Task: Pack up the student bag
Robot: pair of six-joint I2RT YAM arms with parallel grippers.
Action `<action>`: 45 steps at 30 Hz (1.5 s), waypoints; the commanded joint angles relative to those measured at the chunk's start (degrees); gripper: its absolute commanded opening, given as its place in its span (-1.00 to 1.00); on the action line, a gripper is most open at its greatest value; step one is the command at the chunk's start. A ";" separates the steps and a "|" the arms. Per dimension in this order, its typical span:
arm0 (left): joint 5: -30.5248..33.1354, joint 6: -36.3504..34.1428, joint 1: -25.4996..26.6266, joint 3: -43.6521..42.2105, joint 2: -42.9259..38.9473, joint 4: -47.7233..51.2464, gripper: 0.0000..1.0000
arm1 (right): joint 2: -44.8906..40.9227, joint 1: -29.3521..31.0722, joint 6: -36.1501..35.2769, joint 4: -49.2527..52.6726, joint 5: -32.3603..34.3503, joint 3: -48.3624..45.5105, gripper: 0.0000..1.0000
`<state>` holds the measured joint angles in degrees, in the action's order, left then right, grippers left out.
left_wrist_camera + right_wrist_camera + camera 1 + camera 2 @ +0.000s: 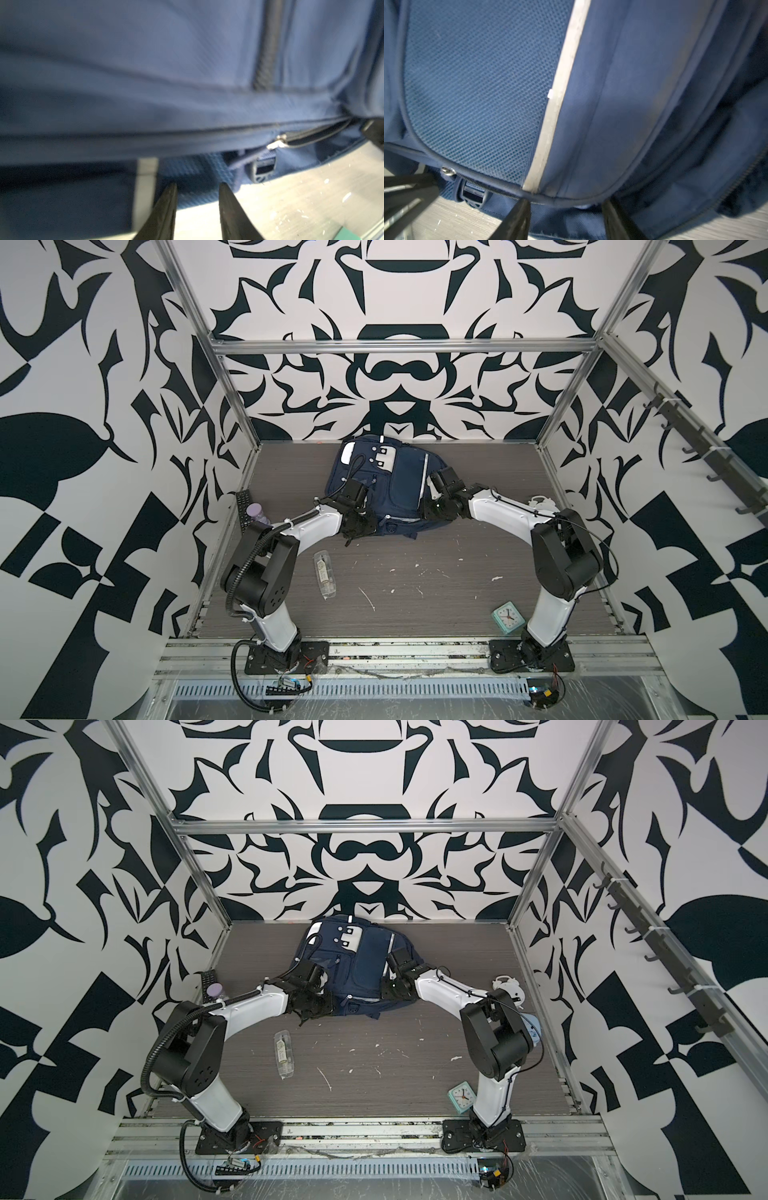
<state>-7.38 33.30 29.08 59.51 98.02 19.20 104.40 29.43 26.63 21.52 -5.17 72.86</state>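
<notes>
The student bag (386, 485) (357, 969), navy blue with pale reflective strips, lies flat at the back middle of the table. My left gripper (352, 531) (309, 1011) is at its near left corner. In the left wrist view the jaws (197, 187) stand narrowly apart, with the bag's blue mesh edge (197, 195) beyond the tips and nothing caught between them. My right gripper (430, 512) (388, 992) is at the bag's near right edge. Its jaws (566, 204) stand wide and straddle the piped seam without pinching it. A zip pull (274, 144) and a plastic buckle (473, 195) show nearby.
A clear plastic case (325, 574) lies in front of the bag. A mint alarm clock (508, 616) stands by the right arm's base. A black remote (243, 508) and a purple-lidded jar (255, 514) sit at the left edge, and a white object (540, 502) at the right.
</notes>
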 commanded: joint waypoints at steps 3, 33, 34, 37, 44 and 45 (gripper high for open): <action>-1.19 1.86 1.76 0.33 1.14 0.96 -0.26 | -3.24 0.11 -1.85 0.27 2.44 1.84 0.15; -11.18 3.80 -15.33 2.38 0.21 -3.07 0.14 | 3.04 14.65 2.03 1.59 3.94 11.34 0.20; -11.70 4.32 -15.53 2.29 0.69 -3.72 0.13 | 3.02 14.69 2.02 1.64 3.94 11.34 0.20; -12.76 5.58 -15.90 2.39 1.79 -5.57 0.08 | 2.92 14.78 2.14 1.78 3.86 11.10 0.20; -13.19 7.00 -15.98 2.74 2.88 -7.20 -0.37 | 3.35 14.89 2.56 1.85 3.59 10.64 0.21; -13.28 7.08 -15.98 2.72 2.88 -7.32 -0.46 | 3.40 15.00 2.68 1.77 3.44 10.64 0.21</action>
<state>-19.97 39.46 13.39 60.90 99.85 13.08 108.20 44.01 28.53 22.94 -1.65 82.13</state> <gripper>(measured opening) 0.298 0.604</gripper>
